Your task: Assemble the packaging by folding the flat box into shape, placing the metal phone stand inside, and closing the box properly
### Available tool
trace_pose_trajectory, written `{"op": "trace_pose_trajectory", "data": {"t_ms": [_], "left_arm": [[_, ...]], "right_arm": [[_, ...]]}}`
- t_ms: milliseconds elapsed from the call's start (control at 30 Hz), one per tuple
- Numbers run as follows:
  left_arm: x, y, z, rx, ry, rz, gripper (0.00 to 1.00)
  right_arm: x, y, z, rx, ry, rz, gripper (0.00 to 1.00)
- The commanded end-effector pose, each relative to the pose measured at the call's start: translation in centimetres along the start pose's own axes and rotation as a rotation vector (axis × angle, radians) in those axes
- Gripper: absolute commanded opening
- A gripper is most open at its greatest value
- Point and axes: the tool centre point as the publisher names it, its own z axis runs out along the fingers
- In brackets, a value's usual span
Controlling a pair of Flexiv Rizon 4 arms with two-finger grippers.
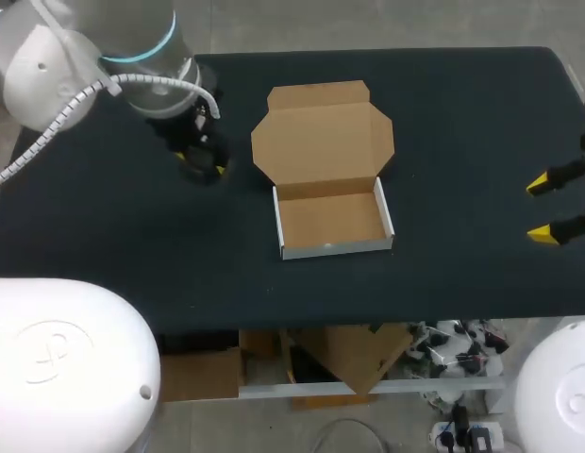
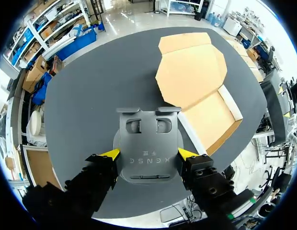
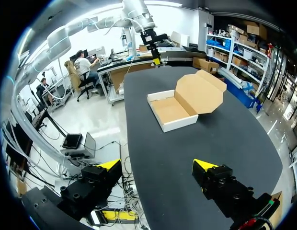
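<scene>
Head view first, Inspector: what condition is the box in?

Box (image 1: 330, 222) is folded into a tray, white outside, standing near the middle of the table (image 1: 462, 113). Its lid lies open and flat on the far side. The tray is empty.

And the phone stand?

Left wrist view shows the phone stand (image 2: 148, 139), a dark metal plate, clamped by the left gripper (image 2: 148, 154), one yellow tip against each side edge. Its hooked end points ahead of the fingers. I cannot tell whether it is clear of the table.

Which way does the tray lie from that gripper?

From the left gripper (image 1: 200, 165) the tray lies toward my right and somewhat nearer to me; the lid's left edge is just beside the gripper. In the left wrist view the box (image 2: 211, 115) sits ahead of the stand and off to one side, not in line with it. The tray's long axis runs across the table, left to right.

Right arm?

Right gripper (image 1: 557, 208) is at the table's right edge, fingers spread, nothing between them, well apart from the box (image 3: 172, 112). The left arm is plainly nearer.

Assessment?

Folding is done; placing is in hand. In my judgement the next move is a sideways carry over the tray wall, then closing the lid.
</scene>
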Motion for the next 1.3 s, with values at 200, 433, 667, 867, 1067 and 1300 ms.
{"op": "trace_pose_trajectory", "data": {"t_ms": [200,433,667,867,1067,1300], "left_arm": [[3.7,-0.2,0.6,-0.007,-0.043,0.036,0.00],[6.0,-0.6,1.2,-0.015,-0.018,0.085,0.00],[8.4,-1.5,1.8,-0.012,-0.003,0.143,0.00],[9.5,-2.2,2.3,-0.010,0.002,0.177,0.00],[10.6,-2.8,3.0,-0.016,0.023,0.207,0.00],[12.1,-3.5,4.2,-0.029,0.050,0.246,0.00]], "right_arm": [[0.0,-0.1,-0.1,-0.003,0.000,0.000,1.00],[0.0,-0.1,-0.1,-0.003,0.000,0.000,1.00],[0.0,-0.1,-0.1,-0.003,0.000,0.000,1.00],[0.0,-0.1,-0.1,-0.003,0.000,0.000,1.00],[0.0,-0.1,-0.1,-0.003,0.000,0.000,1.00],[0.0,-0.1,-0.1,-0.003,0.000,0.000,1.00]]}}
